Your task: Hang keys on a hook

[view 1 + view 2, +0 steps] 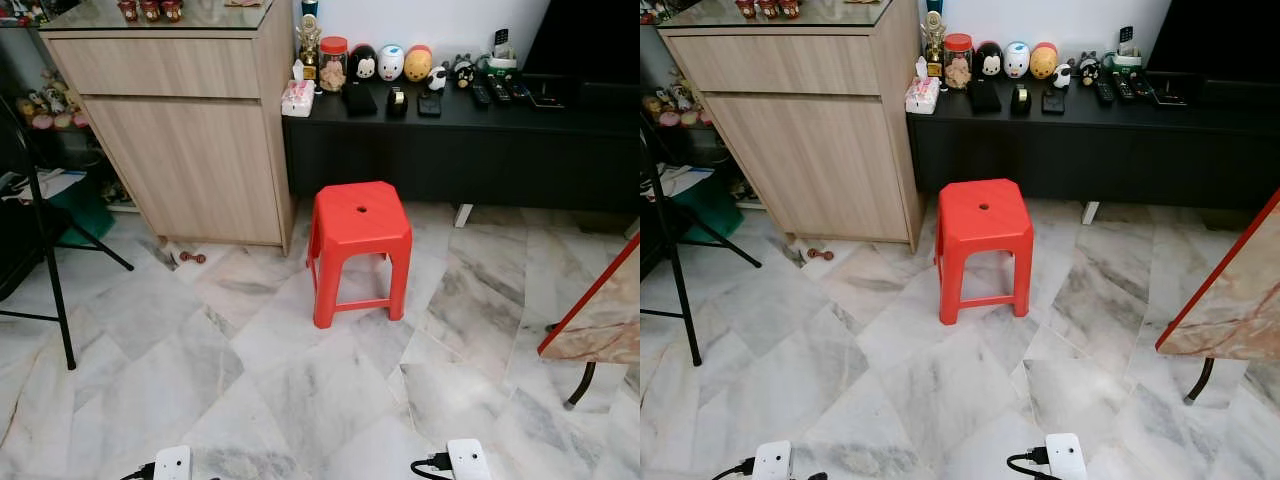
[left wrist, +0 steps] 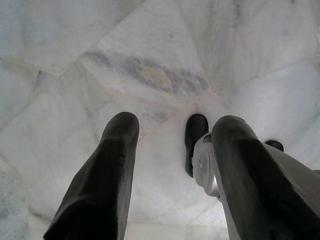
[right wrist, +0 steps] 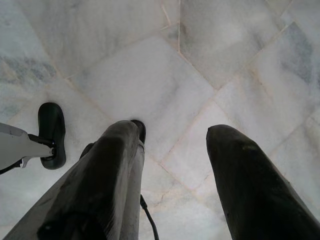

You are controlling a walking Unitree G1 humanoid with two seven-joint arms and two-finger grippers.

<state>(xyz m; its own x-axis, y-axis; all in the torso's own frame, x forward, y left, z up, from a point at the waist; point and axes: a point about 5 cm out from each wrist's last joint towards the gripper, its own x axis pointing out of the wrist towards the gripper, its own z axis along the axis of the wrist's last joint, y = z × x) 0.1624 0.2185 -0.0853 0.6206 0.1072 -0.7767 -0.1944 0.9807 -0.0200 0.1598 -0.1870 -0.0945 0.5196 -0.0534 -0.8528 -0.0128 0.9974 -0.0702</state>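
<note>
Both arms hang low, and my wrist feeds look straight down at the floor. The left gripper (image 2: 175,125) has its two black fingers (image 2: 107,175) spread apart with nothing between them, only pale marble floor (image 2: 150,60) below. The right gripper (image 3: 174,130) is released in the same way, its fingers (image 3: 245,180) wide and empty over the tiles. Ahead of me, in the middle of the room, stands a red plastic stool (image 1: 360,240) on the marble. Far left is a light wood cabinet (image 1: 190,150) with small red figures (image 1: 150,9) on its glass top. A small reddish object (image 1: 187,257) lies on the floor just beside the cabinet's base; it is too small for me to tell what it is. To the right of the cabinet and touching it runs a long black console (image 1: 440,150) against the white wall. It carries a row of small things: a pink tissue pack (image 1: 298,98), a red-lidded jar (image 1: 332,62), rounded character figures (image 1: 391,62) and some remote controls (image 1: 497,90). I cannot tell where the keys are; nothing among that clutter is clear enough to name as them. At the near right a red-edged stone tabletop (image 1: 600,310) juts in. A black folding chair (image 1: 50,270) is at the left.
</note>
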